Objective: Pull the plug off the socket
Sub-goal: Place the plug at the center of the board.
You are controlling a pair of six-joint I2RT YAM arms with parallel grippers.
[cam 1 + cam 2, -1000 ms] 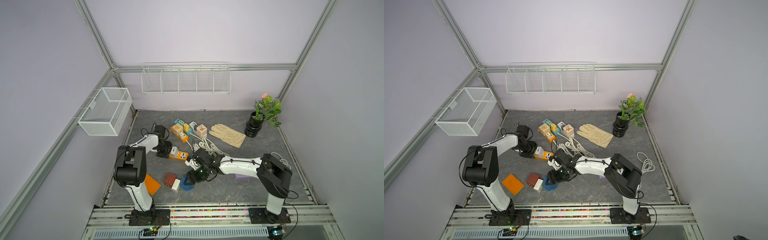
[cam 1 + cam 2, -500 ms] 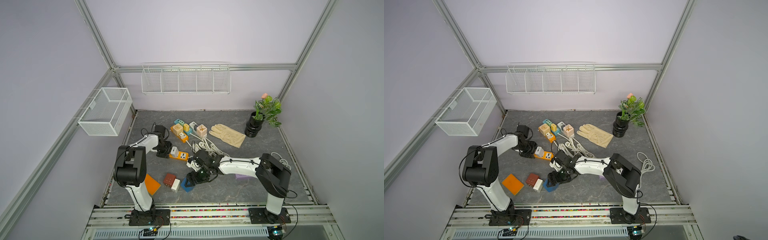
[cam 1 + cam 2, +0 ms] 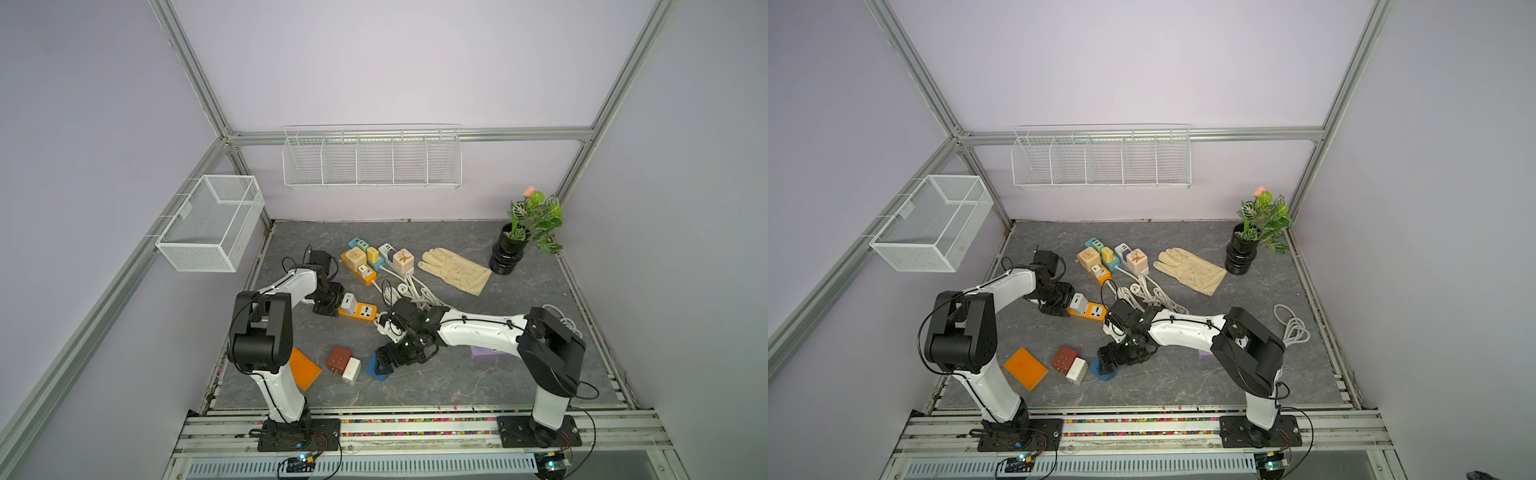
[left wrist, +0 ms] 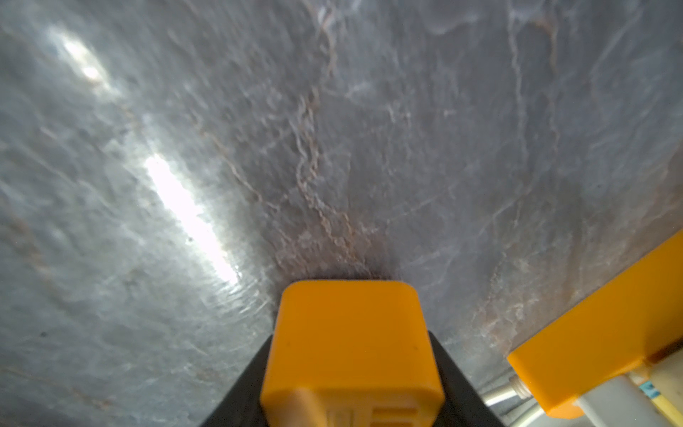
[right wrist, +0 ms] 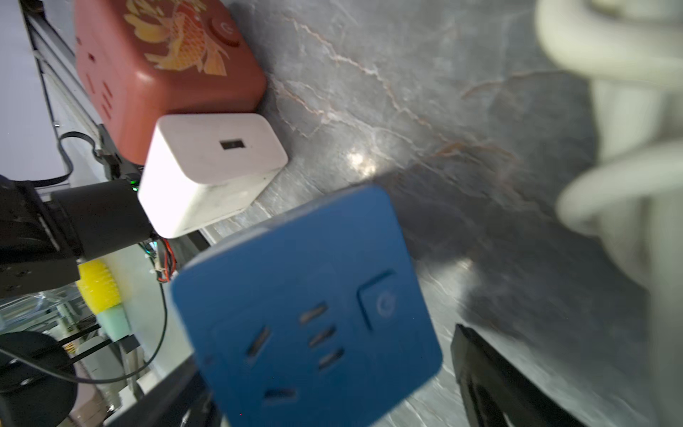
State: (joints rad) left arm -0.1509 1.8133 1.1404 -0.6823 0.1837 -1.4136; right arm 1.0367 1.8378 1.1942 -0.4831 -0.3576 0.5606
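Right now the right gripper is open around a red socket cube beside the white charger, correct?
No, the socket cube inside the open right gripper is blue, not red; it does lie beside the white charger. The right wrist view shows it.

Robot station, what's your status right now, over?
Left gripper shut on short orange power strip. Right gripper open around blue socket cube. White plug sits in that strip. Red cube, loose white charger close by.
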